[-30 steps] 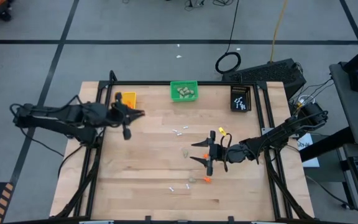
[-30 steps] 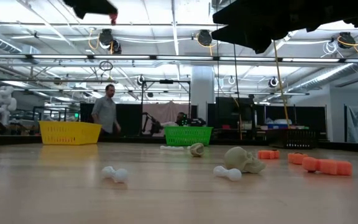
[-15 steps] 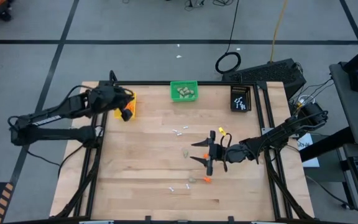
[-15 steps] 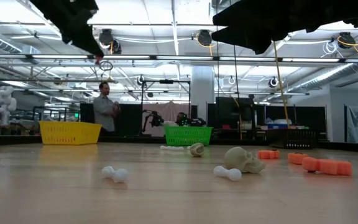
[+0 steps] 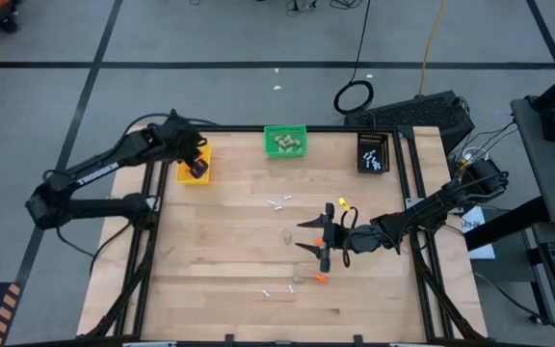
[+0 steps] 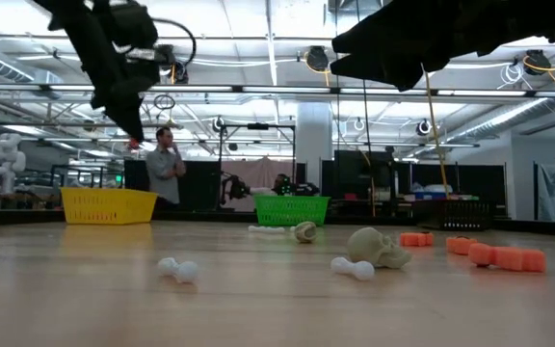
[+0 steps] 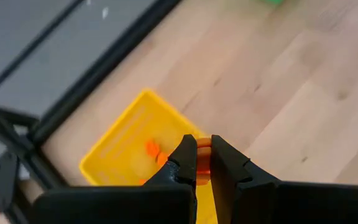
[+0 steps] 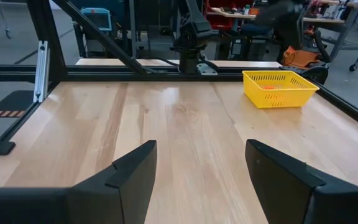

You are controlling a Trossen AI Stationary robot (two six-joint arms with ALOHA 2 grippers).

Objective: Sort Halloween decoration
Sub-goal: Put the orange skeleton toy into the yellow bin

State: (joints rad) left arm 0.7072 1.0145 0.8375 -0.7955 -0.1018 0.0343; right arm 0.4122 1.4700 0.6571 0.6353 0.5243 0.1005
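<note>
While my left gripper (image 7: pixel 202 163) hangs over the yellow bin (image 5: pixel 194 160), clenched on an orange bit (image 7: pixel 203 157), my right gripper (image 5: pixel 318 237) waits released above mid-table, with bones (image 5: pixel 278 203), a skull (image 6: pixel 378 248) and orange pieces (image 6: pixel 507 256) scattered nearby

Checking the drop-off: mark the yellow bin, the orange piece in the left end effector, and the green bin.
yellow bin (image 7: pixel 114 146): left wrist view, on its bare floor.
orange piece (image 7: pixel 203 157): left wrist view, on the strip showing between the fingers.
green bin (image 5: pixel 284 130): high view, on its far rim.
</note>
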